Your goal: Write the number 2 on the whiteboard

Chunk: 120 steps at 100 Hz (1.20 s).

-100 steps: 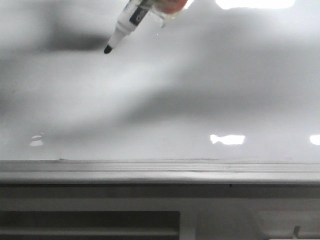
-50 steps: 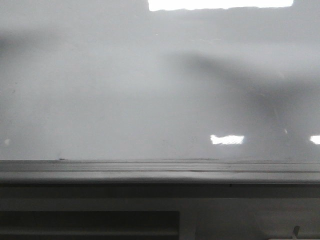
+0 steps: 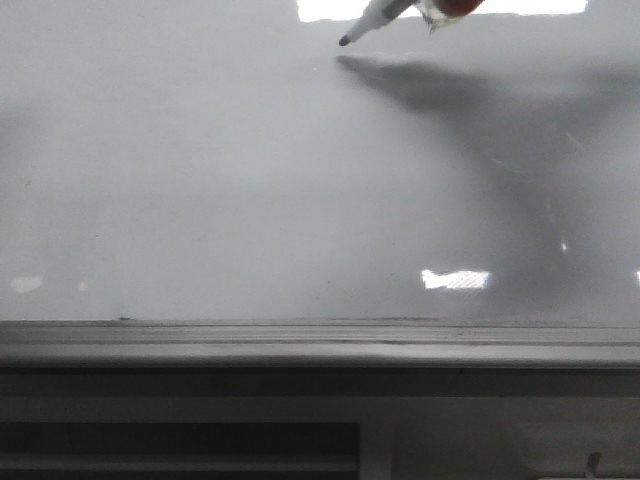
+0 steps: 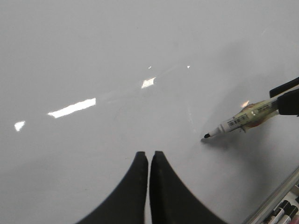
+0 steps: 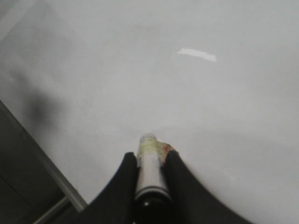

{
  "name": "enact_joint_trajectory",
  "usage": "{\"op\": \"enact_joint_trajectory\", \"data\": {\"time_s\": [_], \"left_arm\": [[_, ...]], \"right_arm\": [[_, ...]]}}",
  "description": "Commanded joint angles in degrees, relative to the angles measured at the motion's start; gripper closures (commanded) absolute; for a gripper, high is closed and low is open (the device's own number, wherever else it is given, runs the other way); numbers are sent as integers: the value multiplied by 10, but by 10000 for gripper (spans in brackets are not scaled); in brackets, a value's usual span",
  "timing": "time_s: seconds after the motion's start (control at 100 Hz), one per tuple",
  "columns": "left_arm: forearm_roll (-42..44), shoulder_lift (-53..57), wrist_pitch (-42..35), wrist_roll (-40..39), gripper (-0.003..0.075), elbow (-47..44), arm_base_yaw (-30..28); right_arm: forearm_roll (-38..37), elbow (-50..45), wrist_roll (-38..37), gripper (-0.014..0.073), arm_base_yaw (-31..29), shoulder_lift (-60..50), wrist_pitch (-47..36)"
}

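Note:
The whiteboard (image 3: 200,180) fills the front view, glossy pale grey and bare; no number 2 shows on it. A white marker pen (image 3: 372,20) with a black tip enters at the top, its tip close to the board above its own shadow. My right gripper (image 5: 150,156) is shut on the marker pen (image 5: 149,168). In the left wrist view the marker pen (image 4: 240,121) points at the whiteboard (image 4: 93,56) with its tip near the surface. My left gripper (image 4: 149,155) is shut and empty, hovering over the board beside the pen.
A grey metal tray ledge (image 3: 320,345) runs along the board's lower edge. More markers (image 4: 282,214) lie in the tray. The board's frame edge (image 5: 42,168) shows in the right wrist view. Light reflections (image 3: 455,278) glare on the board.
The marker was at upper left one second ago, left the front view half a second ago, and now enters at top centre-right with its tip near the board.

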State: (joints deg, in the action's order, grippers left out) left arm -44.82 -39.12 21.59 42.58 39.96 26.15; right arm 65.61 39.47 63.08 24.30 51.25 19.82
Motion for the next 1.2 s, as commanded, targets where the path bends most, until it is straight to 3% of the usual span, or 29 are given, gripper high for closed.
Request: {"op": "enact_joint_trajectory", "data": {"time_s": [0.0, 0.37, 0.67, 1.049, 1.189], "left_arm": [[-19, 2, -35, -4, 741, 16, -1], [-19, 2, -62, -4, 741, 16, -1], [-19, 2, -62, -4, 741, 16, -1], [-19, 2, -62, -4, 741, 16, -1], [-21, 2, -62, -4, 741, 16, -1]], "right_arm": [[31, 15, 21, 660, 1, 11, -44], [32, 8, 21, 656, 1, -18, -123], [70, -76, 21, 656, -15, -100, -177], [98, -129, 21, 656, -15, -81, -43], [98, -129, 21, 656, -15, -50, -38]]}}
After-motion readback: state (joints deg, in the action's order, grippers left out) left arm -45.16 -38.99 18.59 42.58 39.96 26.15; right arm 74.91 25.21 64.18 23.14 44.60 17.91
